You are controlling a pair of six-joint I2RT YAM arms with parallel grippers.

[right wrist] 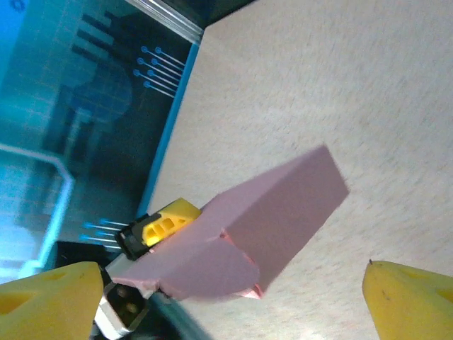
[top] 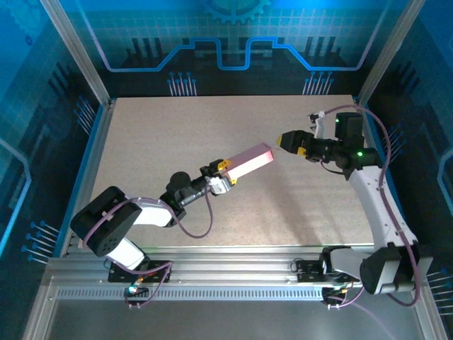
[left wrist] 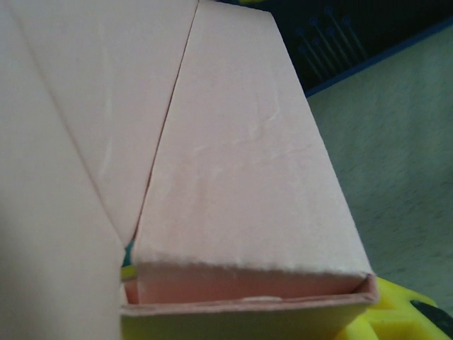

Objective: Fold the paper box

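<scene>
One paper box (top: 251, 161). Two end effectors: left end effector (top: 225, 173), right end effector (top: 286, 140). One table (top: 212, 127).

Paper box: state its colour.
The paper box is plain pink, with no pattern; the right wrist view shows it best.

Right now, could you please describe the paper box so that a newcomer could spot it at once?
Look to the middle of the speckled beige table. The paper box is the long pink carton held at one end by the left gripper; nothing else there is pink.
</scene>
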